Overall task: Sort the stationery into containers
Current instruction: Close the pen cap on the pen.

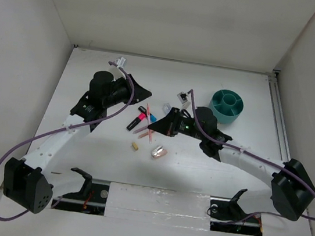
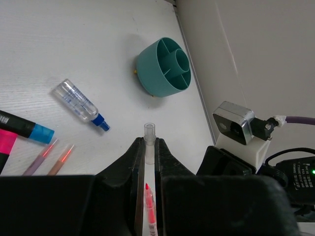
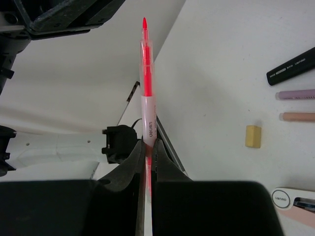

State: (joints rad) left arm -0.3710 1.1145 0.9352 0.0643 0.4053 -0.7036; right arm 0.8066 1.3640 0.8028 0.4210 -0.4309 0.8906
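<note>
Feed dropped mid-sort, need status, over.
Left gripper shut on clear pen cap. Right gripper shut on pink pen. Teal bowl looks empty, nothing blocking it.

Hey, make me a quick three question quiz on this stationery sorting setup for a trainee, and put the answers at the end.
1. True or false: the right gripper is open and empty.
2. The clear tube lying on the table has a cap of which colour? A pink, B blue, C black.
3. How many thin pens lie side by side next to the blue-capped marker?
Key: 1 false, it is shut on a pink pen. 2 B. 3 two.
</note>
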